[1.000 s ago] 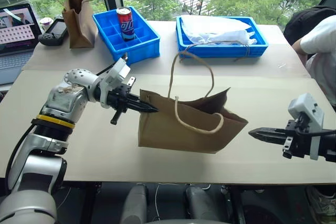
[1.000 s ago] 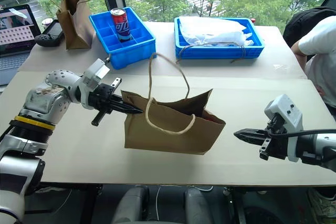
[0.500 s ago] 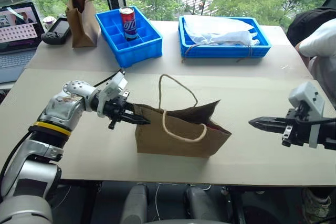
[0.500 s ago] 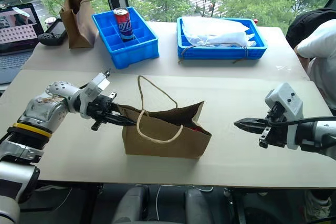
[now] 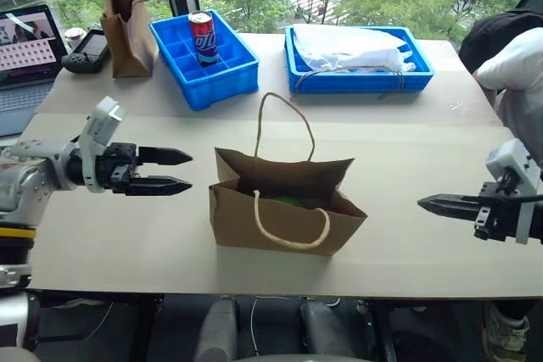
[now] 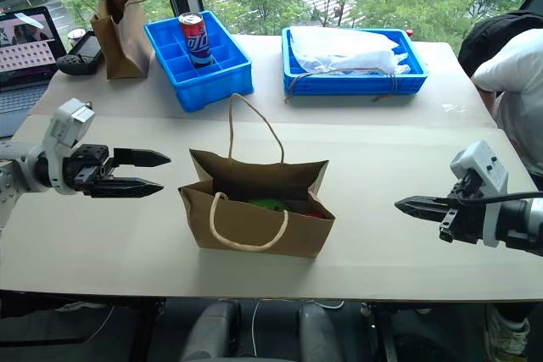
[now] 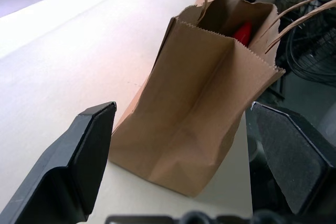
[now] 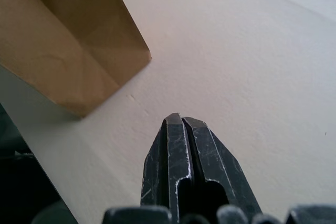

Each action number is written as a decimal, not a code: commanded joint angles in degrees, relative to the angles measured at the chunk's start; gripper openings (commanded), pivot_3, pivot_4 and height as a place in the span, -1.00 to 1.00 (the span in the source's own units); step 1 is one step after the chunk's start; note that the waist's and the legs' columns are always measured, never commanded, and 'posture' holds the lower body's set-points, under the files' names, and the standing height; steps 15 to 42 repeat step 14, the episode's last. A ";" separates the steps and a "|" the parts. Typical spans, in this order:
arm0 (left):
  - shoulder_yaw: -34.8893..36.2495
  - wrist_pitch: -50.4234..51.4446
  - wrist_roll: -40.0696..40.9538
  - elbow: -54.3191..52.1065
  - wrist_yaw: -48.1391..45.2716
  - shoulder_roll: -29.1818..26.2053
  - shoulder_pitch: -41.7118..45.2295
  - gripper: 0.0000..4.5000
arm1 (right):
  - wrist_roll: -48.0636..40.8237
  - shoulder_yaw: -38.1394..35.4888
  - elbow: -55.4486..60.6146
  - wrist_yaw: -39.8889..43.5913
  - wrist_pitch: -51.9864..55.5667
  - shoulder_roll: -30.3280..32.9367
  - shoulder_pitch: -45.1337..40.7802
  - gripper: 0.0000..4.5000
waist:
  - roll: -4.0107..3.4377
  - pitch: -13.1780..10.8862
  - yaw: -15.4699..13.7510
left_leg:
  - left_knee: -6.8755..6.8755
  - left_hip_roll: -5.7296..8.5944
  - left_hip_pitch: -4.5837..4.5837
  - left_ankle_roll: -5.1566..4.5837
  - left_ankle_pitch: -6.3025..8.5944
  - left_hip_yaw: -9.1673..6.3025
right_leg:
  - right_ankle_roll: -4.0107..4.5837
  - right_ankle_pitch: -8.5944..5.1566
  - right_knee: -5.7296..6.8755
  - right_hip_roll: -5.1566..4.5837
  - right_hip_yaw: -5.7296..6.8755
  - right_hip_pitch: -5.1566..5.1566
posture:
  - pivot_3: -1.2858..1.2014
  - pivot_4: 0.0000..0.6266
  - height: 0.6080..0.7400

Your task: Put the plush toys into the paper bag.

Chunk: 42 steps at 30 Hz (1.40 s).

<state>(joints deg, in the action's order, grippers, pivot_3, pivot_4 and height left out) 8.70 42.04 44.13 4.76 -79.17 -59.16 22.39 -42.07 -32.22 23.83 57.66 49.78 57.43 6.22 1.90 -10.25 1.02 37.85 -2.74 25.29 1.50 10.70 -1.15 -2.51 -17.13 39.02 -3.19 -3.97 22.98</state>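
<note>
The paper bag (image 5: 284, 209) stands upright near the middle of the pale surface (image 5: 407, 150), toward its near edge, its mouth gaping and one loop handle hanging down the near face while the other rises over the far side. Down inside it I can see the green plush toy (image 6: 267, 205) and, just to its right, the red chili toy (image 6: 312, 214); the left wrist view catches that red one at the bag's mouth too.

The left claw (image 5: 178, 171) hovers to the left of the bag, apart from it, pointing at its side with both fingers spread wide and nothing between them. The right claw (image 5: 433, 205) hangs well to the right of the bag, pointing back toward it, clenched tight on nothing.

At the far side of the surface sit a blue divided bin (image 5: 229, 69) with a red can (image 5: 202, 37) in it, a blue tray (image 5: 420, 74) holding white plastic, and a narrower, darker bag (image 5: 127, 31). A laptop (image 5: 25, 48) is at far left, and windows behind show green trees. A person's white sleeve (image 5: 513, 61) is at the right edge.
</note>
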 commanded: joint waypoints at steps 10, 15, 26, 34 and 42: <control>8.90 -2.43 -2.97 -12.34 21.63 11.53 -10.63 0.99 | 8.27 5.39 3.39 -5.83 -17.75 -12.60 2.07 -1.00 | 0.00 0.02 0.07 | 0.01 0.02 -0.11 0.08 -0.05 0.04 | 0.02 0.03 0.02 -0.03 -0.02 -0.10 | 0.03 -0.52 0.36; 8.44 -6.10 -6.32 -12.96 22.66 11.72 -12.39 0.99 | 8.08 5.53 2.54 -5.08 -18.04 -11.70 1.69 -1.00 | 0.00 0.02 0.03 | 0.01 0.02 -0.15 0.07 -0.05 0.05 | 0.03 0.04 0.03 -0.04 -0.02 -0.16 | 0.03 -0.52 0.36; 8.44 -6.10 -6.32 -12.96 22.66 11.72 -12.39 0.99 | 8.08 5.53 2.54 -5.08 -18.04 -11.70 1.69 -1.00 | 0.00 0.02 0.03 | 0.01 0.02 -0.15 0.07 -0.05 0.05 | 0.03 0.04 0.03 -0.04 -0.02 -0.16 | 0.03 -0.52 0.36; 8.44 -6.10 -6.32 -12.96 22.66 11.72 -12.39 0.99 | 8.08 5.53 2.54 -5.08 -18.04 -11.70 1.69 -1.00 | 0.00 0.02 0.03 | 0.01 0.02 -0.15 0.07 -0.05 0.05 | 0.03 0.04 0.03 -0.04 -0.02 -0.16 | 0.03 -0.52 0.36; 8.44 -6.10 -6.32 -12.96 22.66 11.72 -12.39 0.99 | 8.08 5.53 2.54 -5.08 -18.04 -11.70 1.69 -1.00 | 0.00 0.02 0.03 | 0.01 0.02 -0.15 0.07 -0.05 0.05 | 0.03 0.04 0.03 -0.04 -0.02 -0.16 | 0.03 -0.52 0.36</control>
